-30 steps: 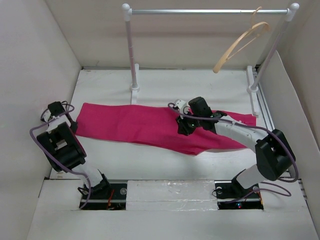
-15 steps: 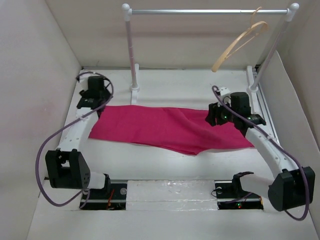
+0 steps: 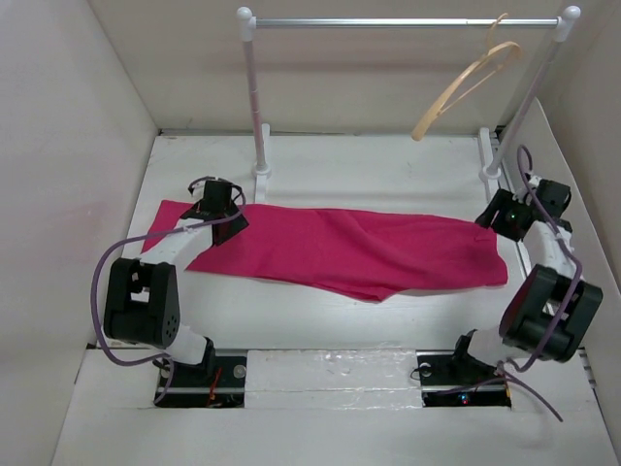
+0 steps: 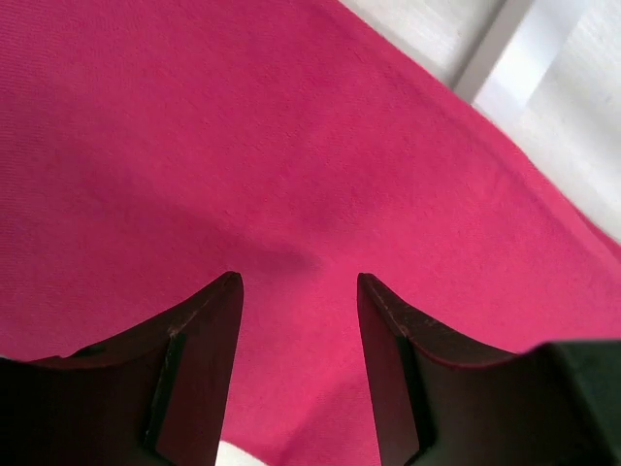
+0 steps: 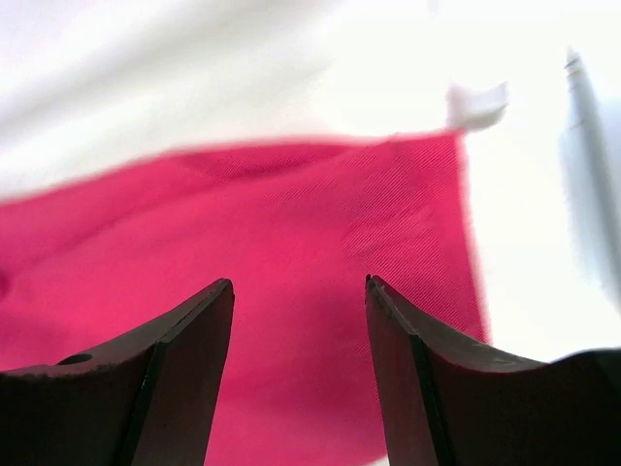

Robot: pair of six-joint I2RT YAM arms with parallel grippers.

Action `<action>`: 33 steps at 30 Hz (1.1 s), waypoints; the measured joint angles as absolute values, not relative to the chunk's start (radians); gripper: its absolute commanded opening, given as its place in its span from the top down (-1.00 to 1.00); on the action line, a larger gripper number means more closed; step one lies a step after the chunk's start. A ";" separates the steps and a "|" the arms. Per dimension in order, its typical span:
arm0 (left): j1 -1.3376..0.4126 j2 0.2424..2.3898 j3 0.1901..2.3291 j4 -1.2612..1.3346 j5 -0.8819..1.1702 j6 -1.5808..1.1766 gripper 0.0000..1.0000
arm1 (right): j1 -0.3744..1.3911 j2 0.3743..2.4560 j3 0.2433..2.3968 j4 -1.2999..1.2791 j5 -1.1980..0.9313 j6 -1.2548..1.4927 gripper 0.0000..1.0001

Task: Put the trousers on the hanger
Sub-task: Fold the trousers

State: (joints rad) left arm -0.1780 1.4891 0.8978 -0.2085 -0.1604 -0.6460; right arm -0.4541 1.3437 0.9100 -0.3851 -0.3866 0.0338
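Two sets of fingers, both spread apart and gripping nothing. My left fingers [image 4: 194,369] hover over the left end of the bright magenta-pink cloth trousers [image 3: 340,248], which lie flat across the middle of the white desk [image 3: 369,165]. My right fingers [image 5: 184,369] sit at the trousers' right end, near the right edge of the frame. Upper right, the slim curved pale tan wooden hanger [image 3: 466,89] hangs by its hook from the white-and-silver clothes rail [image 3: 398,21], well apart from the trousers.
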 measured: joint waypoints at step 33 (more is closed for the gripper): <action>0.018 1.618 0.908 -0.048 -0.154 -0.719 0.20 | -0.397 1.745 1.221 -0.394 -0.096 -0.136 0.02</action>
